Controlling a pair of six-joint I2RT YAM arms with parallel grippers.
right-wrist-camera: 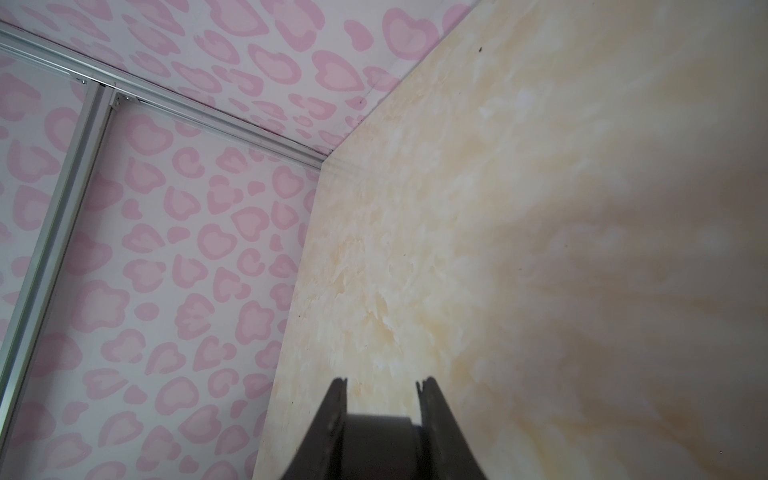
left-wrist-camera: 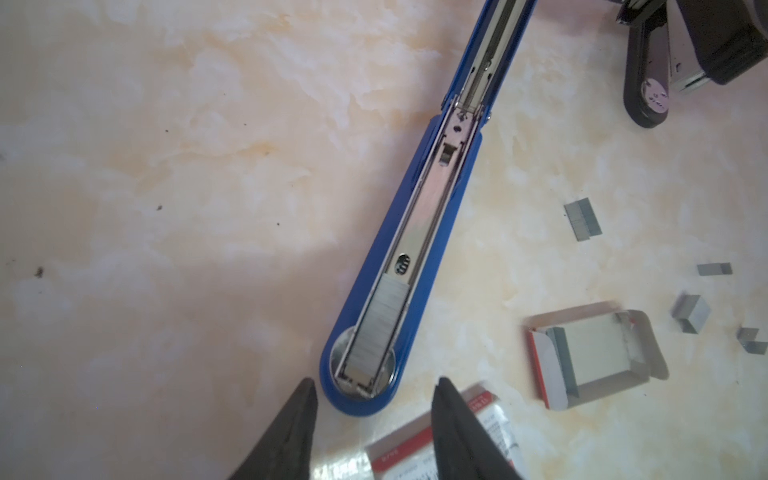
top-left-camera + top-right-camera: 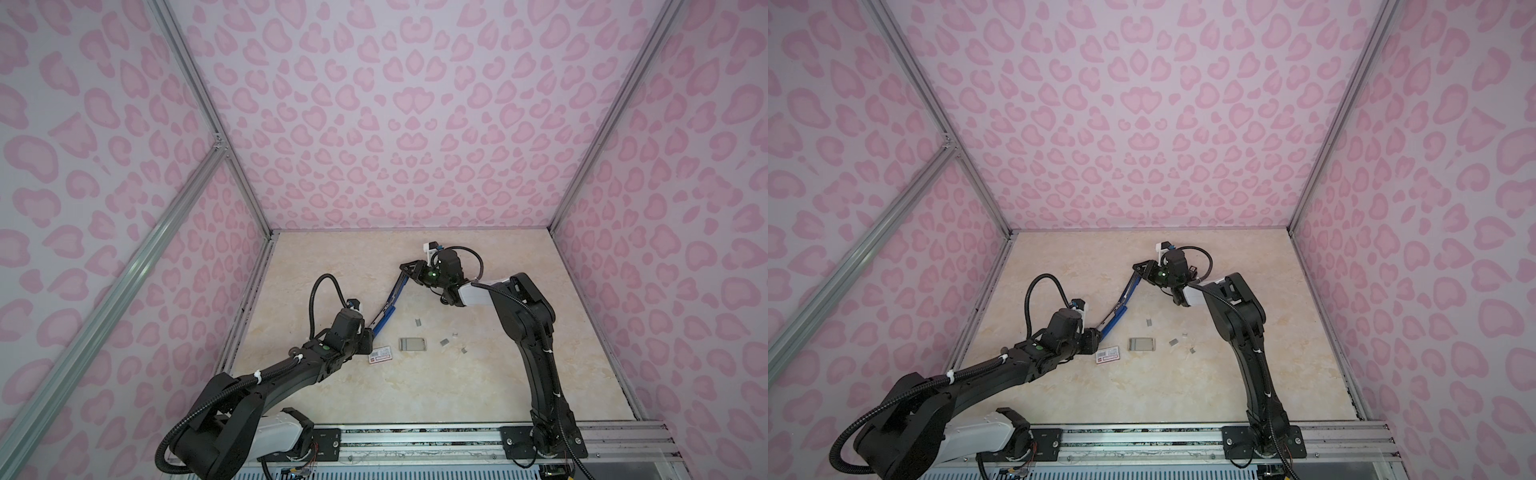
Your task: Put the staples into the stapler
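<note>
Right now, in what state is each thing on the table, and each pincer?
stapler: opened wide, channel exposed.
staple strip: seated in channel, front end.
loose staples: scattered, outside stapler.
staple tray: open.
box sleeve: lying flat.
left pincer: open, empty.
right pincer: shut on stapler lid.

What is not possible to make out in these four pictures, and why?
Right wrist view: dark object between the right gripper's fingers, blurred and cut by the lower edge; unidentifiable.
Left wrist view: white-and-red barcoded cardboard sleeve, partly behind a left gripper finger; print unreadable.
Left wrist view: long blue open stapler, far end cut by the upper edge.
Both top views: loose silvery-grey staple pieces, too small to count.
</note>
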